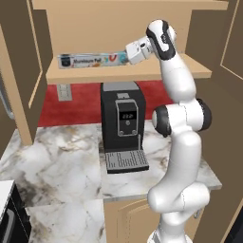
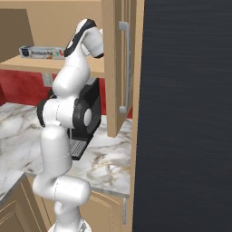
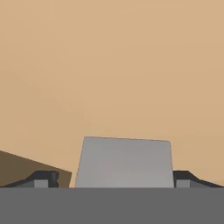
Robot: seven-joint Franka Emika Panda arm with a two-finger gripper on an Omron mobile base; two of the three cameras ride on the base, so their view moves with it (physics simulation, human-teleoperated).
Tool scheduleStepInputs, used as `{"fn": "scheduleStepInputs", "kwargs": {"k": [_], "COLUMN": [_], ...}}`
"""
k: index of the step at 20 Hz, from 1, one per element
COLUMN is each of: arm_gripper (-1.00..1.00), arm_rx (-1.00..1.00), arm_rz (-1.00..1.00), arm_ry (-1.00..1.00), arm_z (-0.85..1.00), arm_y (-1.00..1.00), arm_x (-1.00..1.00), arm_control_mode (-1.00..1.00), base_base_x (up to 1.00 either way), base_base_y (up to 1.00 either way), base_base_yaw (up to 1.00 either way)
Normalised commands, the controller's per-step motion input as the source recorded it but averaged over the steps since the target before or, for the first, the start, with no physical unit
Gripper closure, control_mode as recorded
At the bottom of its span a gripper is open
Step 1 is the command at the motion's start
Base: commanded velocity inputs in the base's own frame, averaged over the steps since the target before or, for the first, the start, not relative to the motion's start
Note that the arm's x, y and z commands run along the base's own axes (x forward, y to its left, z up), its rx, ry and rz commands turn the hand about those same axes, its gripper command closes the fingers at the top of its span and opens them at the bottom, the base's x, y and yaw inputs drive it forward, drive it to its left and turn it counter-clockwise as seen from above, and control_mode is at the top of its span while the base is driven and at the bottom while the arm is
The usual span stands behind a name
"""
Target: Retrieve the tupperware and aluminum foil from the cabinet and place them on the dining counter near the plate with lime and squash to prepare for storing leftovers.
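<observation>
The aluminum foil (image 1: 90, 60) is a long white and pale blue carton lying along the shelf of the open tan cabinet (image 1: 128, 73). It also sits on that shelf in the right base view (image 2: 43, 52). My gripper (image 1: 125, 56) is at the carton's right end, reaching in from the right. In the hand view the carton's grey end (image 3: 124, 162) lies between the two dark fingertips (image 3: 43, 178), with a small gap on the left side only. The gripper (image 3: 114, 178) is open around that end. The tupperware, the dining counter and the plate are out of view.
A black coffee machine (image 1: 121, 118) stands on the marbled counter (image 1: 57, 161) right under the shelf. A red wall backs it. The open cabinet door (image 2: 115, 68) with a silver handle hangs close on the arm's right, beside a tall dark panel (image 2: 186, 113).
</observation>
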Motion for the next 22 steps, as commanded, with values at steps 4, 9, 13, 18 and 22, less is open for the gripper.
{"fn": "scheduleStepInputs", "kwargs": {"k": [4, 9, 13, 18, 22], "arm_gripper": [1.0, 1.0, 1.0, 1.0, 1.0], "arm_rx": [-0.02, 0.0, 0.0, 0.0, 0.0], "arm_rz": [0.01, 0.0, -0.01, -0.07, -0.16], "arm_ry": [0.01, -0.05, -0.33, -0.39, -0.37], "arm_z": [-0.01, -0.04, -0.26, -0.28, -0.21], "arm_y": [0.19, -0.01, -0.02, 0.14, 0.3], "arm_x": [-0.01, -0.15, -0.98, -1.0, -1.0], "arm_control_mode": [-1.0, -1.0, -1.0, -1.0, -1.0], "base_base_x": [0.0, 0.0, 0.0, 0.0, 0.0], "base_base_y": [0.0, 0.0, 0.0, 0.0, 0.0], "base_base_yaw": [0.0, 0.0, 0.0, 0.0, 0.0]}}
